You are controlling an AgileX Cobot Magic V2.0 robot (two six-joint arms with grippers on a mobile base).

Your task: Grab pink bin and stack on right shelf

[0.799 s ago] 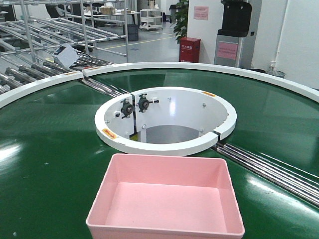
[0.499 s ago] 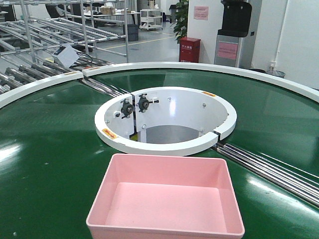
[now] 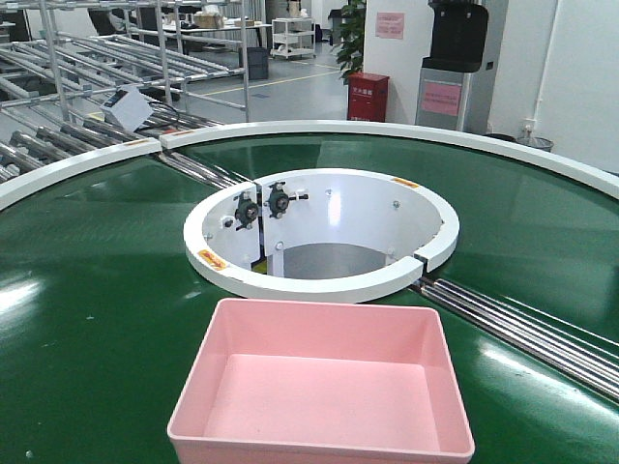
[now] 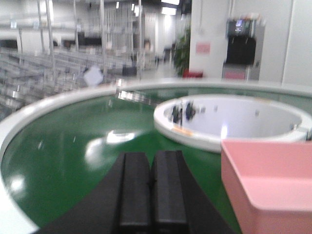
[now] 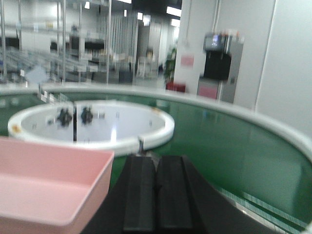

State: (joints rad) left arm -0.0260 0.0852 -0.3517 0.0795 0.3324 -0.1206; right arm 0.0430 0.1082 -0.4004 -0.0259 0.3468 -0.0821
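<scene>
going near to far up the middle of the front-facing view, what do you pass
pale-pink rectangular plastic bin → white circular ring around the round central opening → curved white outer rim of the green conveyor → red metal cabinet on the floor beyond

Left jaws and right jaws closed.
</scene>
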